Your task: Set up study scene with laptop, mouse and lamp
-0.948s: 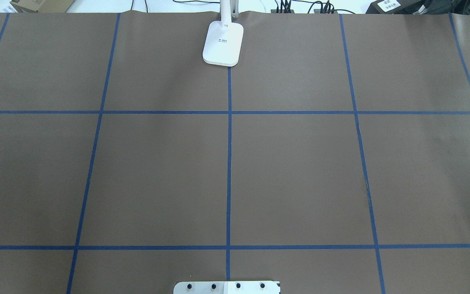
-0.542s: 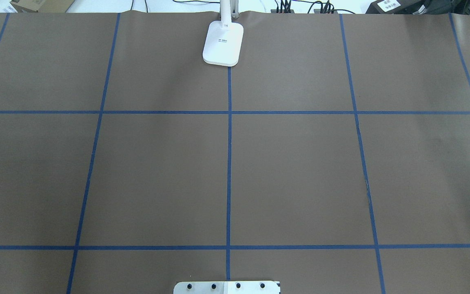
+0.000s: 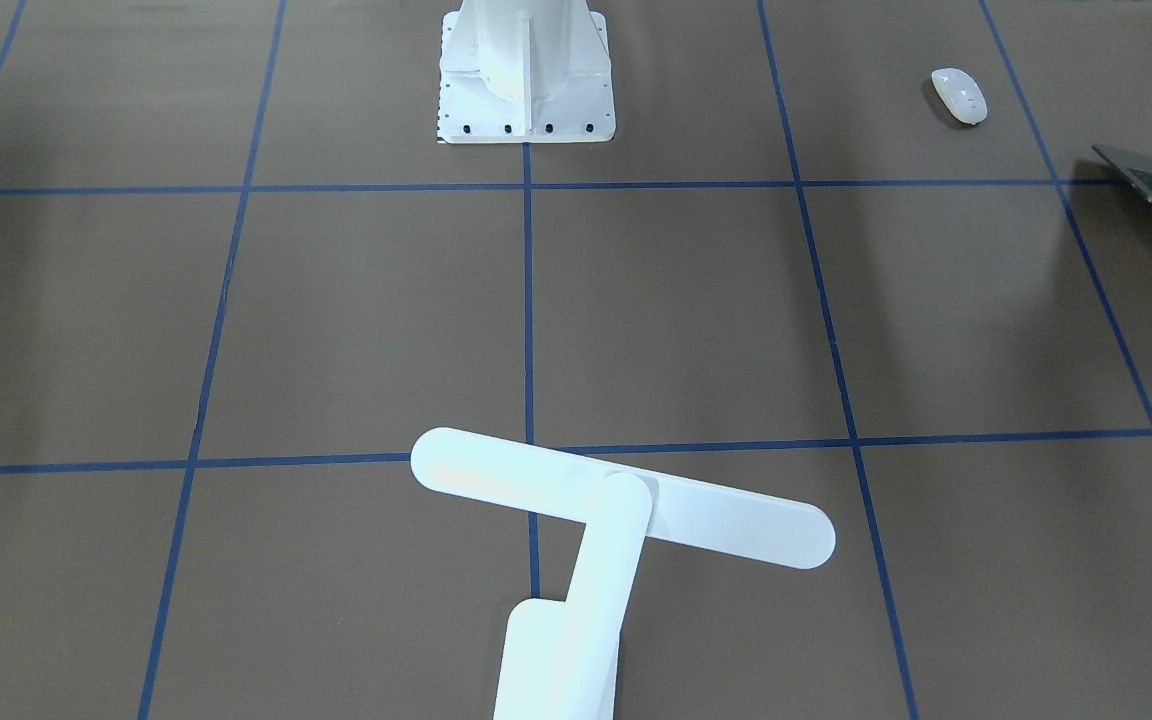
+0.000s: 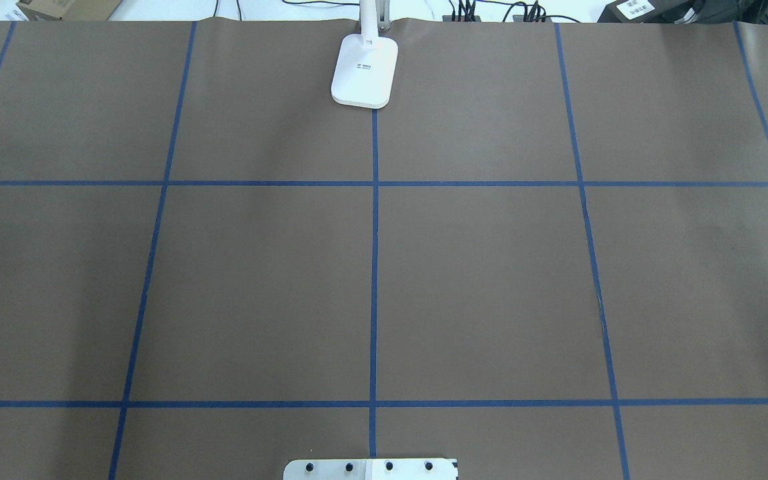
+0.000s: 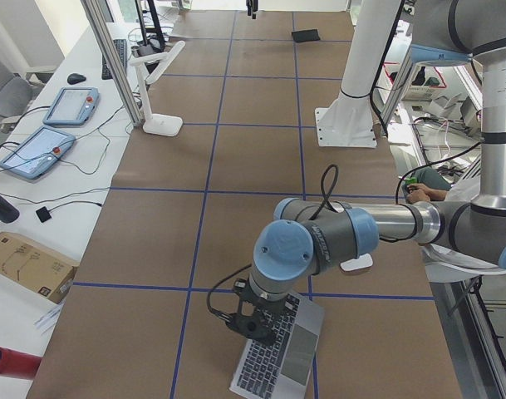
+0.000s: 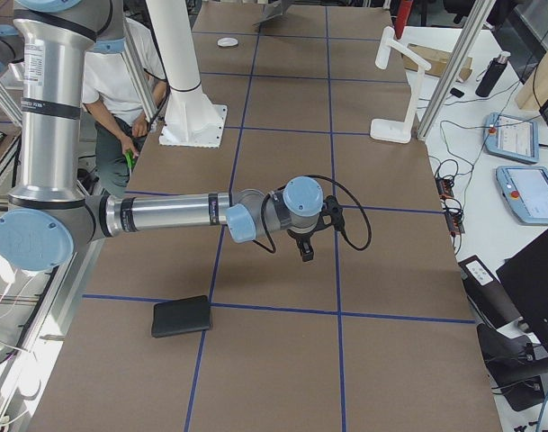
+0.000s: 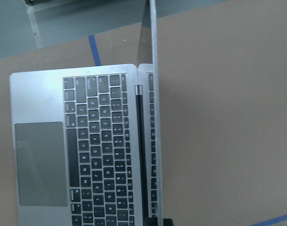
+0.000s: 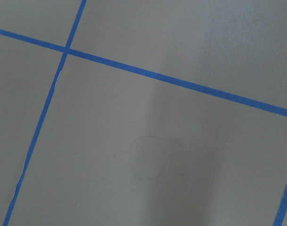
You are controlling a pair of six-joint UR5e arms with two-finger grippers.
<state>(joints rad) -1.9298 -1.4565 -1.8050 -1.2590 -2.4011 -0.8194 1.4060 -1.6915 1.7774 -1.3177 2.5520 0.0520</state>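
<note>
One laptop (image 5: pixel 279 353) hangs open above the left end of the table (image 4: pixel 491 267), held by the left gripper (image 5: pixel 253 326). One lamp (image 4: pixel 365 70) stands at the far middle edge, unmoved since earlier. One mouse (image 3: pixel 958 96) sits near the laptop. The right gripper (image 6: pixel 305 249) hangs over the table. The left pincer is nearly closed; I cannot tell the right one's spread.

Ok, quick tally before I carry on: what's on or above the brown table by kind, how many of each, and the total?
laptop: 1
mouse: 1
lamp: 1
black mat: 1
Total: 4
</note>
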